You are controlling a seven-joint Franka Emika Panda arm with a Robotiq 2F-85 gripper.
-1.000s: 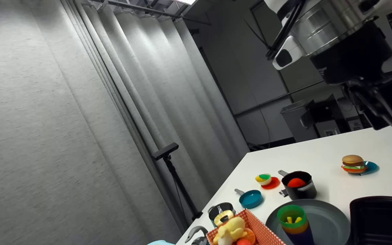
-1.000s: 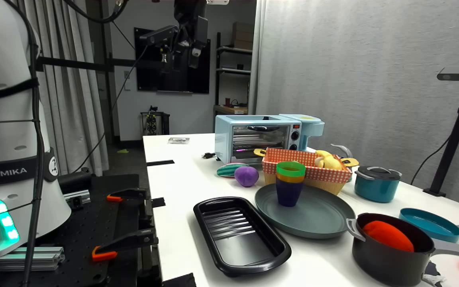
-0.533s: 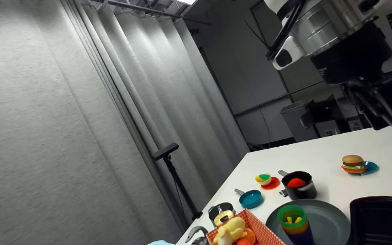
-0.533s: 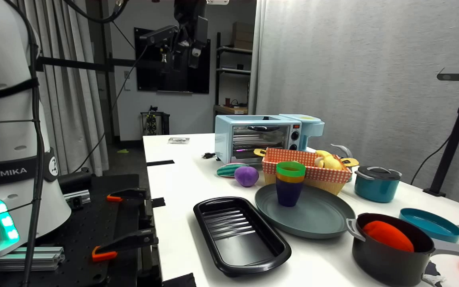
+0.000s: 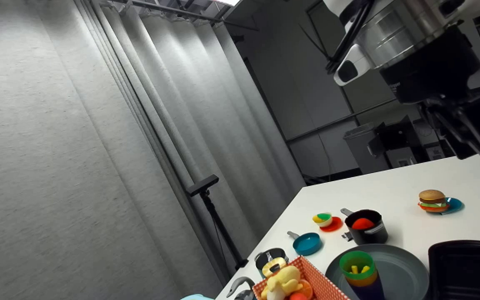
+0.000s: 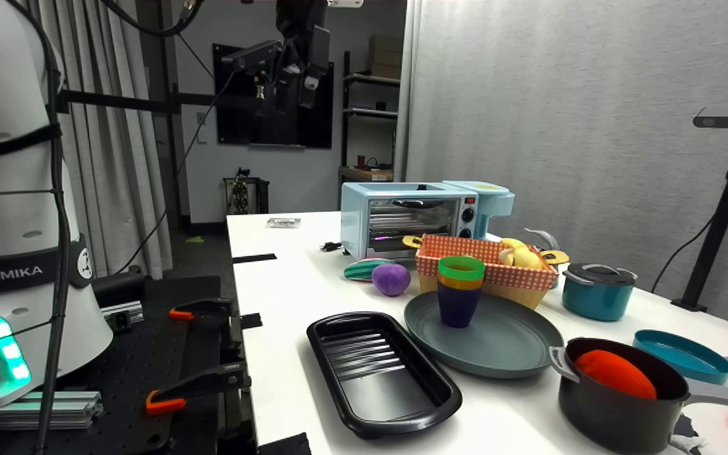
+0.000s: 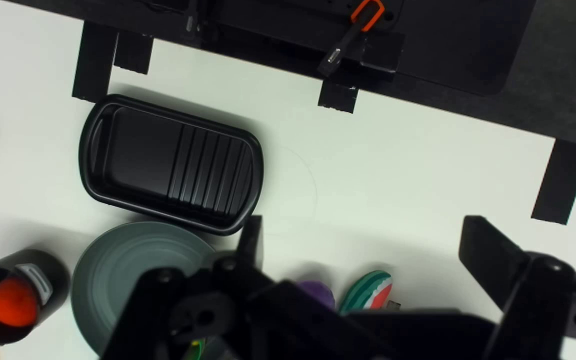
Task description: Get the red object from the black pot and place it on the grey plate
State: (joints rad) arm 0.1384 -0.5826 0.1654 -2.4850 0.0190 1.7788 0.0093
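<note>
The red object (image 5: 363, 224) is rounded and sits inside the black pot (image 5: 372, 239). In an exterior view the red object (image 6: 615, 374) rests low in the pot (image 6: 610, 414). In the wrist view the red object (image 7: 14, 302) and pot (image 7: 54, 272) are at the lower left. The grey plate (image 6: 509, 347) lies beside the pot and also shows in the wrist view (image 7: 133, 257), partly hidden by a finger. My gripper (image 7: 363, 222) is open and empty, high above the table, to one side of the plate and pot.
Stacked cups (image 6: 459, 294) stand on the plate. A black rectangular tray (image 6: 389, 385) lies beside it. A checkered basket (image 6: 490, 268), a toaster oven (image 6: 408, 218), a purple toy (image 6: 391, 279), a teal pan (image 6: 680, 354) and a toy burger (image 5: 432, 201) are around.
</note>
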